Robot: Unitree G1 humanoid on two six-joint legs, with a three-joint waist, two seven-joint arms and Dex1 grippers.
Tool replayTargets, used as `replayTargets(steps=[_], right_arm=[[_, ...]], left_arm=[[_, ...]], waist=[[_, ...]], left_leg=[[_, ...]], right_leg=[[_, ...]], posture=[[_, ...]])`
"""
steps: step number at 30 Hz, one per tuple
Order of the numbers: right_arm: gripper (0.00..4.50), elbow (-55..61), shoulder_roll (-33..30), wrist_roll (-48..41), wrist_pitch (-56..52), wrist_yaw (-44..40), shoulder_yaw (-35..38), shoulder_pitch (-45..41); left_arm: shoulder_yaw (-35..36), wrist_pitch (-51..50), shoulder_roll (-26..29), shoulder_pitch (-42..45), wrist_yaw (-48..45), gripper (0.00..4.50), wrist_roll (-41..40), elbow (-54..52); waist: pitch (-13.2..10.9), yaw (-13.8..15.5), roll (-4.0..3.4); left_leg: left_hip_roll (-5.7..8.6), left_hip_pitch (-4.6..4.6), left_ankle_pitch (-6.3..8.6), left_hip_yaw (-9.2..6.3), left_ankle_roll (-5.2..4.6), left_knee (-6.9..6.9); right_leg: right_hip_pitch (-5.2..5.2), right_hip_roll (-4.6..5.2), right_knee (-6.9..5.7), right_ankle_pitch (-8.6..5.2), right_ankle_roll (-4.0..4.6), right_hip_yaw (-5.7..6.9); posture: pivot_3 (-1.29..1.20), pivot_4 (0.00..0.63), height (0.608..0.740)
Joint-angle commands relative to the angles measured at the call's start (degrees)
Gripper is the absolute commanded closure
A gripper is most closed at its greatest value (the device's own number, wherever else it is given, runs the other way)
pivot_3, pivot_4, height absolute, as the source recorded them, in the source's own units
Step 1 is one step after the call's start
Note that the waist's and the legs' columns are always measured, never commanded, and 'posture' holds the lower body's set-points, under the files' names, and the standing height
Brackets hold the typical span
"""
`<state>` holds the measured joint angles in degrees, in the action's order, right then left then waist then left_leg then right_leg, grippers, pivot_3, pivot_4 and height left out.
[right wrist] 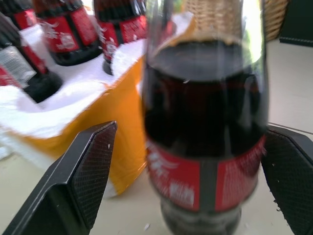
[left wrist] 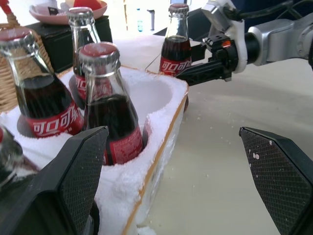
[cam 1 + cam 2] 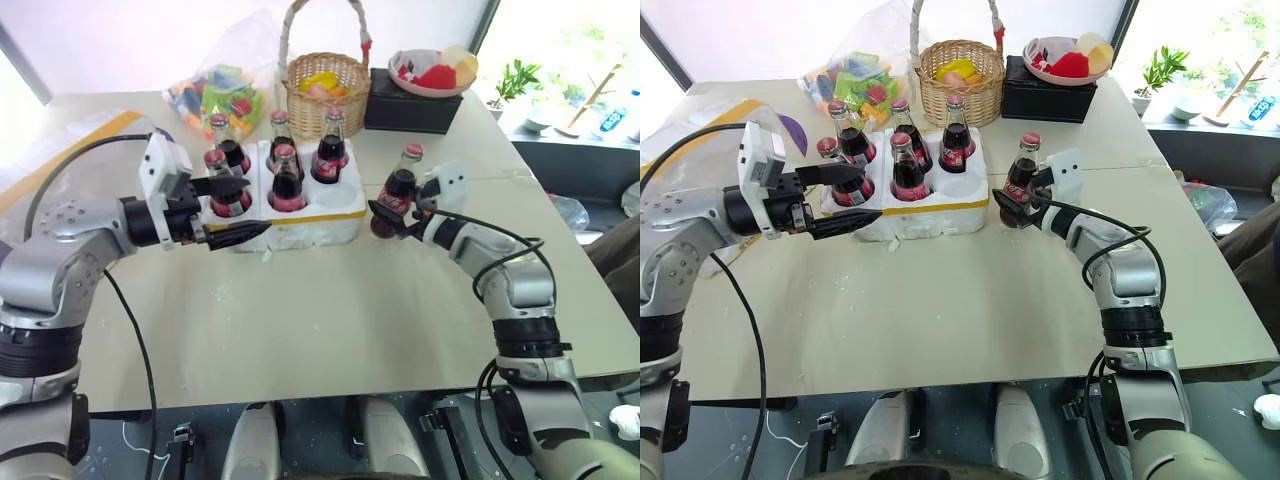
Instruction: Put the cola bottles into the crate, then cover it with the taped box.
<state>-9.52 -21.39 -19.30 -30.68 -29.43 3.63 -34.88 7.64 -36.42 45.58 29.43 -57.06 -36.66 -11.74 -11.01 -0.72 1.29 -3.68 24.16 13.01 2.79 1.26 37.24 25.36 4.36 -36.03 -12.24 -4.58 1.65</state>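
Our right gripper (image 3: 393, 212) reaches level toward the last loose cola bottle (image 3: 399, 192), one black finger (image 1: 78, 171) on each side of its label; jaws spread around it with a gap at the near side, so we can't call it a grip yet. That bottle stands upright on the table (image 3: 330, 310) just beside the crate's right end. Our left gripper (image 3: 232, 208) hovers at the crate's front left corner, fingers wide apart, holding nothing, pointing across toward the right.

Progress: five cola bottles (image 3: 288, 180) sit upright in the crate (image 3: 320, 225); the front right well (image 2: 151, 95) is still empty, so we judge bottle loading almost done, one to go. The taped box (image 3: 720, 115) seems to be the yellow-taped white thing at the table's far left edge, partly cut off; covering not yet started.

Wicker basket (image 3: 325, 95) and a bag of coloured blocks (image 3: 215, 90) sit behind the crate
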Motion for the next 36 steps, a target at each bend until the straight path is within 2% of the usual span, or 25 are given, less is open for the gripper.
replayTargets(steps=[1,2,7,9,15,26,34,36], right_arm=[[1.30,-0.60,-0.61,-0.03,2.84,-1.00,1.46,-1.78],[1.70,0.55,-0.97,-0.76,2.67,-1.62,2.03,-1.66],[1.68,9.51,-3.73,-6.77,0.47,-5.04,6.42,-1.84],[1.68,13.41,-4.46,-10.51,-1.80,-5.70,8.09,-4.36],[1.68,16.16,-1.49,-15.86,-6.83,-4.41,6.84,-12.95],[1.68,7.80,1.67,-5.39,0.35,-6.77,-4.79,-10.38],[1.68,-1.02,3.53,1.17,3.60,-7.44,-10.05,-10.53],[0.61,-3.60,4.03,1.69,2.93,-7.69,-10.22,-11.18]], left_arm=[[2.50,0.92,0.84,-0.37,0.63,0.00,-0.38,-2.50],[2.80,0.84,0.95,-0.70,0.76,0.00,-0.46,-2.77],[4.53,0.33,1.30,-2.78,1.91,0.00,-0.96,-4.34],[5.13,0.10,1.28,-3.64,2.34,0.00,-1.18,-5.02],[5.24,0.11,1.13,-3.87,2.92,0.00,-1.14,-5.25],[5.87,0.76,1.11,-4.05,3.68,0.00,-0.72,-5.04],[7.40,0.47,1.81,-5.51,3.86,0.00,-0.94,-5.63],[7.72,0.35,2.05,-5.78,3.94,0.00,-0.98,-5.72]], waist=[[0.00,0.01,0.00],[0.00,-0.02,0.00],[-0.08,0.04,-0.09],[-0.09,0.03,-0.10],[-0.16,-0.39,-0.23],[-0.15,0.09,-0.20],[-0.15,0.04,-0.19],[-0.15,0.01,-0.19]], left_leg=[[0.00,0.01,0.00,0.00,0.00,0.00],[0.00,0.01,0.00,0.00,0.00,0.00],[0.00,0.13,0.00,-0.01,0.00,-0.02],[0.00,0.17,0.00,-0.01,0.00,-0.02],[-0.09,0.12,0.00,-0.01,0.00,-0.04],[-0.10,0.24,0.00,-0.06,0.00,0.03],[-0.11,0.23,0.00,-0.07,0.00,-0.01],[-0.11,0.22,0.00,-0.07,0.01,-0.01]], right_leg=[[0.00,0.00,0.00,0.00,0.00,0.00],[0.00,0.00,0.01,0.00,0.00,0.00],[0.13,0.00,-0.02,0.01,-0.01,0.00],[0.17,0.00,-0.02,0.01,-0.02,0.01],[0.22,-0.13,-0.06,0.00,0.00,-0.01],[0.19,-0.15,0.01,0.01,0.02,0.00],[0.20,-0.16,0.01,0.00,0.02,0.02],[0.20,-0.16,0.00,0.00,0.02,0.02]], posture=[[0.00,0.150,0.740],[0.00,0.150,0.740],[0.00,0.150,0.740],[0.00,0.150,0.740],[0.00,0.150,0.740],[0.00,0.150,0.740],[0.00,0.150,0.740],[0.00,0.150,0.740]])
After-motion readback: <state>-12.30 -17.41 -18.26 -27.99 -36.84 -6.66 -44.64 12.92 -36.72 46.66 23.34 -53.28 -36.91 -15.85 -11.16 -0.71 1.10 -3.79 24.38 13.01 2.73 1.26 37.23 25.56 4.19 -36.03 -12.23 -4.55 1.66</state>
